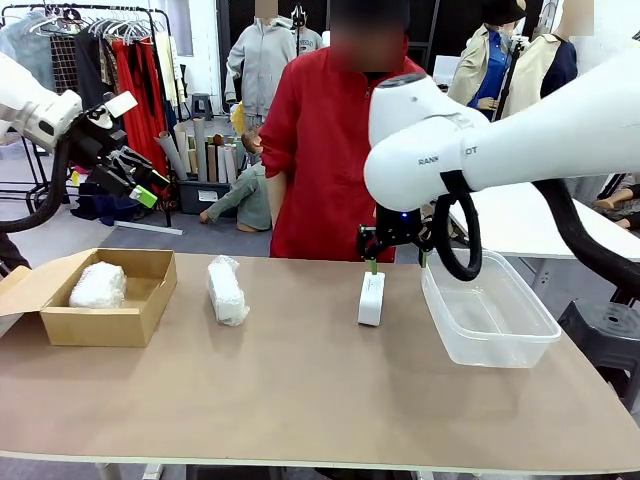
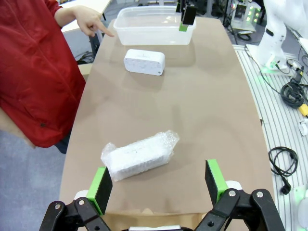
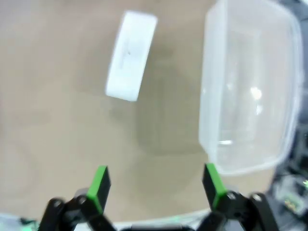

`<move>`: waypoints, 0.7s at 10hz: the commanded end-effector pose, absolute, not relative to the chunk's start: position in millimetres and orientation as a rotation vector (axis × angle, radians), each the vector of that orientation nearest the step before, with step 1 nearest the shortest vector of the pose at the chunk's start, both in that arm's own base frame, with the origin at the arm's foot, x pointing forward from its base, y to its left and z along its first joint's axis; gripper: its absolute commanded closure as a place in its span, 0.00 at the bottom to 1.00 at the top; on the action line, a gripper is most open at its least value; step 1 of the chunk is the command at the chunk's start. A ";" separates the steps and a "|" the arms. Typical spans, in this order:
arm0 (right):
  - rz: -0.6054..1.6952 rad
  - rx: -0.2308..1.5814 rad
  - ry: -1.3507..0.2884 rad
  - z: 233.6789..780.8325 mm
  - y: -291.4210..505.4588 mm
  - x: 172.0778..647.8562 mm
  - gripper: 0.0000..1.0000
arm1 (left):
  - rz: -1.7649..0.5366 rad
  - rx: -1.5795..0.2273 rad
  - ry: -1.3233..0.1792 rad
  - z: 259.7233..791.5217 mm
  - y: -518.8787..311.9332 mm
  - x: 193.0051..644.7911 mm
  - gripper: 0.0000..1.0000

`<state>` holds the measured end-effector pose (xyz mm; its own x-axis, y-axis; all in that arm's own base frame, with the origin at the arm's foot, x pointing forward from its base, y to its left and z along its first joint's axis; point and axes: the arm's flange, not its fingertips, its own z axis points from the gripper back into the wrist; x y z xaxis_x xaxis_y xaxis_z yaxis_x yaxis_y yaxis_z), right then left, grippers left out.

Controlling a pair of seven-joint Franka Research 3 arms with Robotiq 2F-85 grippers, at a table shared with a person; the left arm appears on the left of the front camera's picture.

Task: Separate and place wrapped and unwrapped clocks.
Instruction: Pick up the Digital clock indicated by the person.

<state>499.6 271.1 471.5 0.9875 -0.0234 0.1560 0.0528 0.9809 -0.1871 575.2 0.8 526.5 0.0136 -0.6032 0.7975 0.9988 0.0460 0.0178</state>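
The bare clock [image 1: 371, 298] stands on its edge at mid-frame on the bench [image 1: 300, 400], just left of the clear tub [image 1: 490, 325], which looks empty. One wrapped clock [image 1: 97, 285] lies in the box [image 1: 110, 325] at the left edge. The loose wrapped clock [image 1: 227, 290] lies on the bench between the box and the bare clock.

The right fingers [image 1: 372, 266] hang spread wide and empty, well above the bench and off to the side of the bare clock. In the right wrist view the clock sits upper left, off the line between them. The left fingers [image 1: 145, 197] are raised at upper left, also wide and holding nothing.

The step in hand looks like picking the bare clock for the tub. I judge the next move calls for centring the right fingers over the clock, lining them across its narrow width, then lowering and closing.
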 end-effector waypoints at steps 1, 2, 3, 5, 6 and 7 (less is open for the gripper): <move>-0.239 -0.210 -0.156 458.8 303.5 518.3 0.00 | -1.415 -0.685 -0.749 528.9 1.1 574.2 0.00; -0.236 -0.131 -0.131 447.1 307.1 524.7 0.00 | -1.415 -0.685 -0.749 528.9 1.1 574.2 0.00; -0.267 -0.100 -0.142 435.3 308.1 536.4 0.00 | -1.415 -0.685 -0.749 528.9 1.1 574.2 0.00; -0.322 -0.036 -0.149 421.5 305.1 555.7 0.00 | -1.415 -0.685 -0.749 528.9 1.1 574.2 0.00; -0.331 -0.022 -0.176 415.4 301.5 563.5 0.00 | -1.415 -0.685 -0.749 528.9 1.1 574.2 0.00; -0.338 -0.025 -0.170 407.7 296.1 575.1 0.00 | -1.415 -0.685 -0.749 528.9 1.1 574.2 0.00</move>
